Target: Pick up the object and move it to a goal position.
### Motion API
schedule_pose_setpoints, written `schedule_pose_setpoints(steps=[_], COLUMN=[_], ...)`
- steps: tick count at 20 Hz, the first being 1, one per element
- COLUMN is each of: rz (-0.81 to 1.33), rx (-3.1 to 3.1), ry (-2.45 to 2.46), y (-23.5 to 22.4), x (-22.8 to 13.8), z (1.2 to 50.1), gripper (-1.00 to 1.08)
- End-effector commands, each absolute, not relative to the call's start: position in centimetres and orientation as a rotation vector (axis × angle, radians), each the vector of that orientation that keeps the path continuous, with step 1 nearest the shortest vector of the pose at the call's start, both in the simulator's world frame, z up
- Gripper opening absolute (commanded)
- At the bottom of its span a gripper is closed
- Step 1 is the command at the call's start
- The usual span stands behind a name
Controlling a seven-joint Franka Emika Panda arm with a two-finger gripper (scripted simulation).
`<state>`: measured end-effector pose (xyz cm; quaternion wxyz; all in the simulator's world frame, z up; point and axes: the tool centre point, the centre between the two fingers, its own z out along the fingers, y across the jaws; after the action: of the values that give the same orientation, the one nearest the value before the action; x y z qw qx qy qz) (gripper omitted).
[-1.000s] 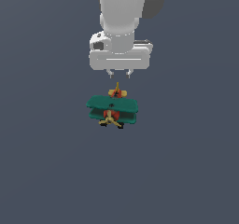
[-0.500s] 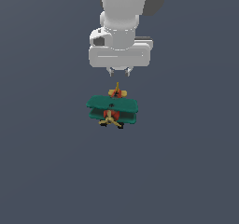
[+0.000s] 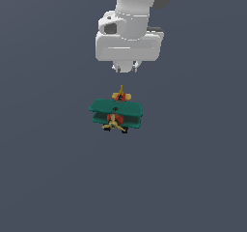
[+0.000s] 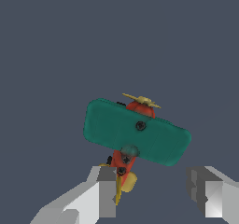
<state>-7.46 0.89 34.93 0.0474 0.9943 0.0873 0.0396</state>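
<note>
The object, a small toy biplane [image 3: 116,112] with teal-green wings, a red body, a yellow propeller and a yellow tail, rests on the grey floor in the middle of the exterior view. My gripper [image 3: 126,68] hangs above it, just beyond its tail, apart from it. The wrist view looks down on the biplane [image 4: 136,133], whose upper wing fills the middle. Both grey fingertips [image 4: 106,189] stand wide apart there, one over the yellow tail, with nothing held between them. The gripper [image 4: 156,190] is open.
A plain dark grey floor [image 3: 48,178] surrounds the plane on every side. The white arm [image 3: 130,18] comes down from above.
The gripper has drifted slightly toward the exterior view's right and a little higher. The biplane has stayed where it was.
</note>
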Motion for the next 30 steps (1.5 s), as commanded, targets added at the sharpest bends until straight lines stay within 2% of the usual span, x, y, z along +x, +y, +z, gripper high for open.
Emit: schedule_pose_setpoints(steps=[1, 16, 30], rz=[0.15, 0.263, 0.256], rx=[2.99, 2.646, 2.242], ry=[0.341, 0.75, 1.033], y=[1.2, 3.6, 6.5], x=[-7.5, -8.4, -9.4], z=[35.9, 41.6, 45.7], gripper=[0.28, 0.28, 0.28])
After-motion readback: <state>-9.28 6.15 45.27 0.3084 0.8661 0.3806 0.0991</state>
